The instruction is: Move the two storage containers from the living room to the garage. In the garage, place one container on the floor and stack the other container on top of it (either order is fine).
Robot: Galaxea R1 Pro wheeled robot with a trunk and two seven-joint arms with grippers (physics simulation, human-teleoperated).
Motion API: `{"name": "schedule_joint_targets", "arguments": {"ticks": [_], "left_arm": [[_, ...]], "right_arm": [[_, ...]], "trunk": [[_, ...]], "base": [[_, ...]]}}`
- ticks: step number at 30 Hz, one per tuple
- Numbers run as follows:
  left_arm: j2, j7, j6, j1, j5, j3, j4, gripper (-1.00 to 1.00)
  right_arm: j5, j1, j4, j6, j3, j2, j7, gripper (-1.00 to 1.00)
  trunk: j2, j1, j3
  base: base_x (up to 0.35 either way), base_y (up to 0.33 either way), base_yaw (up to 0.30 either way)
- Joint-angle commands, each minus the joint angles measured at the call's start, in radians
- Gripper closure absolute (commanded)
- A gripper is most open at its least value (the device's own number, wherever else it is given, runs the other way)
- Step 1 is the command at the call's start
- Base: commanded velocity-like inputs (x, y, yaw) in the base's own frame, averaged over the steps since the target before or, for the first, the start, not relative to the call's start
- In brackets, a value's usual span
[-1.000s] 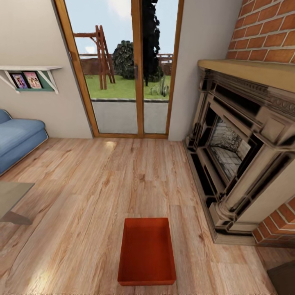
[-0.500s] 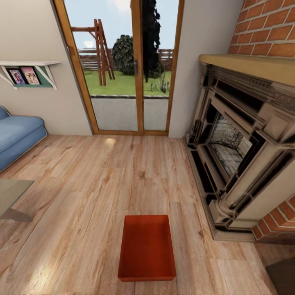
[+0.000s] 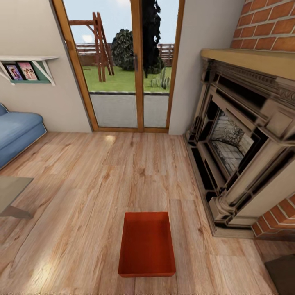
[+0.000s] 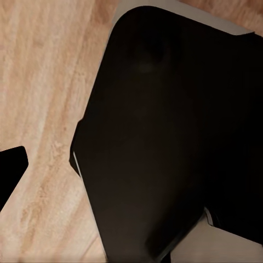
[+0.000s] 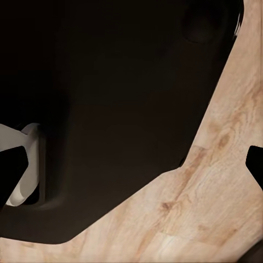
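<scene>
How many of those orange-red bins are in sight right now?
1: a storage container sits on the wood-plank floor in front of the robot, beside the fireplace. A second may be out of frame.

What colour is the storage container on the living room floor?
Orange-red, plain inside and out; the storage container shows best in the head view.

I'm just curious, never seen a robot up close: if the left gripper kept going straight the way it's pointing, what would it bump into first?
Most likely a large dark part that looks like the robot's own body, with the wood-plank floor beyond it. Depth is hard to judge here.
</scene>
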Motion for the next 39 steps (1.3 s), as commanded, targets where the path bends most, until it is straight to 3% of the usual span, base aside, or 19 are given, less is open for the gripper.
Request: {"name": "schedule_joint_targets", "arguments": {"ticks": [1,5,11,14,24,27,29,31,33,34,39], "left_arm": [[0.000,0.002,-0.002,0.000,0.001,0.006,0.001,-1.00],[-0.004,0.001,0.002,0.000,-0.002,0.006,0.001,-1.00],[-0.004,0.000,0.002,0.000,-0.003,0.006,0.001,-1.00],[-0.002,0.000,-0.001,0.000,-0.002,0.006,0.001,-1.00],[0.016,0.010,-0.009,0.000,0.019,0.010,-0.001,-1.00],[0.025,0.014,-0.009,0.000,0.062,0.012,0.000,-1.00],[0.037,0.014,-0.009,0.000,0.110,0.011,0.000,-1.00],[0.051,0.014,-0.010,0.000,0.187,0.011,0.000,-1.00],[0.054,0.014,-0.011,0.000,0.220,0.011,0.000,-1.00],[0.057,0.014,-0.012,0.000,0.252,0.010,0.000,-1.00],[0.060,0.014,-0.012,0.000,0.279,0.009,0.000,-1.00]], "right_arm": [[-0.006,-0.001,0.003,-0.006,0.004,0.000,-0.003,-1.00],[-0.015,-0.002,0.002,-0.006,-0.003,-0.005,-0.008,-1.00],[-0.039,-0.002,0.000,-0.005,-0.011,-0.049,-0.011,-1.00],[-0.072,-0.002,-0.008,-0.005,-0.012,-0.071,-0.011,-1.00],[-0.086,-0.002,-0.009,-0.005,-0.010,-0.072,-0.013,-1.00],[-0.086,-0.002,-0.009,-0.005,-0.010,-0.071,-0.012,-1.00],[-0.086,-0.002,-0.009,-0.005,-0.010,-0.071,-0.012,-1.00],[-0.086,-0.002,-0.009,-0.005,-0.010,-0.070,-0.012,-1.00],[-0.085,-0.002,-0.009,-0.005,-0.010,-0.070,-0.012,-1.00],[-0.085,-0.002,-0.009,-0.005,-0.010,-0.070,-0.012,-1.00],[-0.085,-0.002,-0.009,-0.005,-0.010,-0.069,-0.012,-1.00]], "trunk": [[-0.001,0.000,-0.002],[-0.001,0.000,-0.009],[-0.001,0.000,-0.019],[-0.001,0.000,-0.024],[-0.001,0.000,-0.040],[-0.001,0.000,-0.045],[-0.001,0.000,-0.048],[-0.001,0.000,-0.052],[-0.001,0.000,-0.055],[-0.001,0.000,-0.056],[-0.001,0.000,-0.065]], "base": [[0.000,0.000,0.000],[0.000,0.000,0.000],[0.000,0.000,0.000],[0.000,0.000,0.000],[0.000,0.000,0.000],[0.000,0.000,0.000],[0.000,0.000,0.000],[0.000,0.000,0.000],[0.000,0.000,0.000],[0.000,0.000,0.000],[0.000,0.000,0.000]]}}
